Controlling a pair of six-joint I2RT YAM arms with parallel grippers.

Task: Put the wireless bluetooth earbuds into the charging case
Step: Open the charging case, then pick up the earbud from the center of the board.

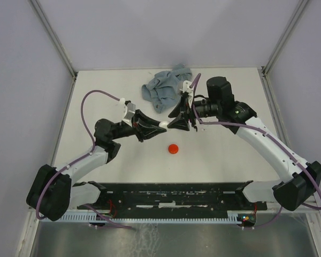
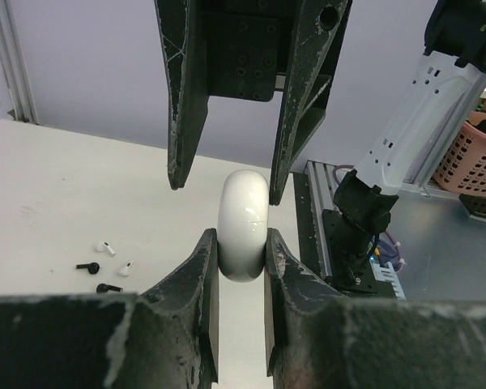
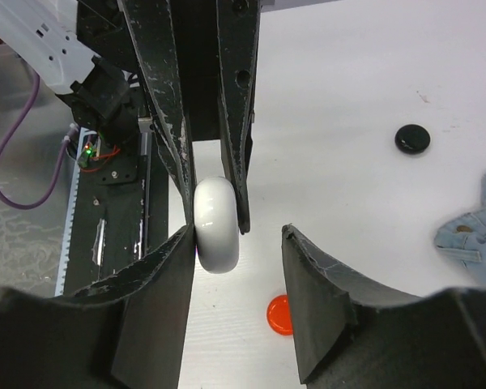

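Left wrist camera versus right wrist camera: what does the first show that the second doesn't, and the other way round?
Only the left wrist view shows four tiny earbuds, two white and two black, lying on the table at the left, and a pink basket far right. Only the right wrist view shows a black disc, a red disc and a blue cloth. Both show the white charging case, pinched by the left gripper, with the right gripper open, its fingers either side of it.
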